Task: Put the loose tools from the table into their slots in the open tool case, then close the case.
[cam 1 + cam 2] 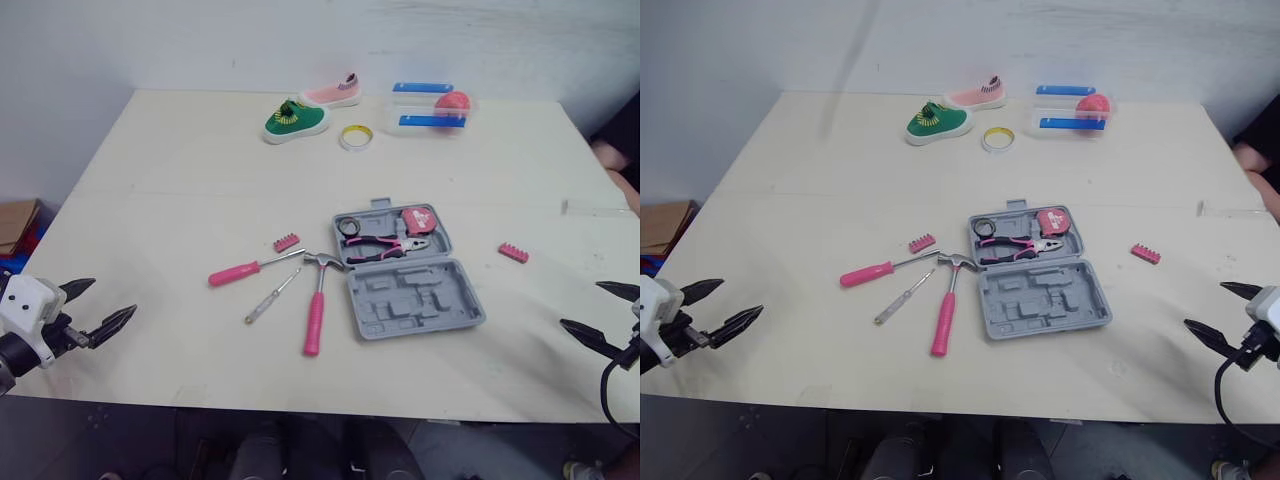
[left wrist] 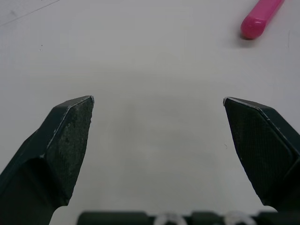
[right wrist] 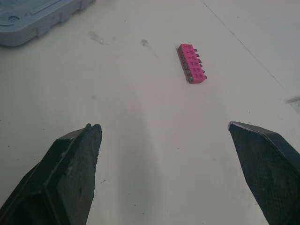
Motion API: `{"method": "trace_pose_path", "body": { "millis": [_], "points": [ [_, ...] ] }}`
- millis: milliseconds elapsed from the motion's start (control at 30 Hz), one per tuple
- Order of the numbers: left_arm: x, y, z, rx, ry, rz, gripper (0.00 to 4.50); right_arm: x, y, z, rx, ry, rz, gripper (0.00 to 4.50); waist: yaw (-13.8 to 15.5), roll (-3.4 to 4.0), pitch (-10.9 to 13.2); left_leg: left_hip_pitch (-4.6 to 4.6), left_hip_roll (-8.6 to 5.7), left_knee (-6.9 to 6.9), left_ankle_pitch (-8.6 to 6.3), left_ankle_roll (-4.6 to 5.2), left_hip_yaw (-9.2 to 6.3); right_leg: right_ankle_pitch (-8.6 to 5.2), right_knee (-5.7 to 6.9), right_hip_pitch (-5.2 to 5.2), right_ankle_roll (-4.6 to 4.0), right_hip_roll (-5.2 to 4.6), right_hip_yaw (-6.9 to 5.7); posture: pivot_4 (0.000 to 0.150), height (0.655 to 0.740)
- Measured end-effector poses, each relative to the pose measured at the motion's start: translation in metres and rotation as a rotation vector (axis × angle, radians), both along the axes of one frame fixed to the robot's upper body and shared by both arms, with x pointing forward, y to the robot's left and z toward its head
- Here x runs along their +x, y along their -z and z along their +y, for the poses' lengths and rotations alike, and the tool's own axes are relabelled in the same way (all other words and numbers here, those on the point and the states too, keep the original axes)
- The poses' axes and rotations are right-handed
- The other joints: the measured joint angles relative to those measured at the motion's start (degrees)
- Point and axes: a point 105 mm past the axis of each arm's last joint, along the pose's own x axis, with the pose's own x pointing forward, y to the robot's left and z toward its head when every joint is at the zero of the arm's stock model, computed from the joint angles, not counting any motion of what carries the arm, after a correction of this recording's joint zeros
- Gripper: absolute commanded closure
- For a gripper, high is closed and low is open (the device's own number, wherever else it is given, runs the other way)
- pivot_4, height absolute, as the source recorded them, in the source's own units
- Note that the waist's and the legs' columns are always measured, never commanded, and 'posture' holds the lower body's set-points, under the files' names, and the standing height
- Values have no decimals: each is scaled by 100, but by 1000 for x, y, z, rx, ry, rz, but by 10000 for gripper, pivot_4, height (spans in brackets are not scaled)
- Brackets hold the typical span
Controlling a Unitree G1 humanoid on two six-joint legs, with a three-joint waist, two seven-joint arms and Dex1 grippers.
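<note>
Here, with left tool (image 1: 113,296) and right tool (image 1: 580,304) spread empty at the lower corners, the hammer (image 1: 317,305) mid-frame beside the tool case (image 1: 415,295) could be shoved by a shallow grasp.

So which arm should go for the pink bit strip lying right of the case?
Right. The right gripper hovers open near the bit strip, which its wrist view faces; the left gripper is beyond the case's other side.
</note>
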Motion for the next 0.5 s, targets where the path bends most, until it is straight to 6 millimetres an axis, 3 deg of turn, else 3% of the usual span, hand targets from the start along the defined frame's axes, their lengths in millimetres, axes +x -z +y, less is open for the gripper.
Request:
{"method": "trace_pose_path", "body": {
  "millis": [500],
  "points": [
    [7,-6,-11,3,38,-39,241,6,6,-5,28,14,-19,0,1,0,0,1,-1,3,2,2,4,0,6,0,1,1,1,1500,7400]
  ]
}}
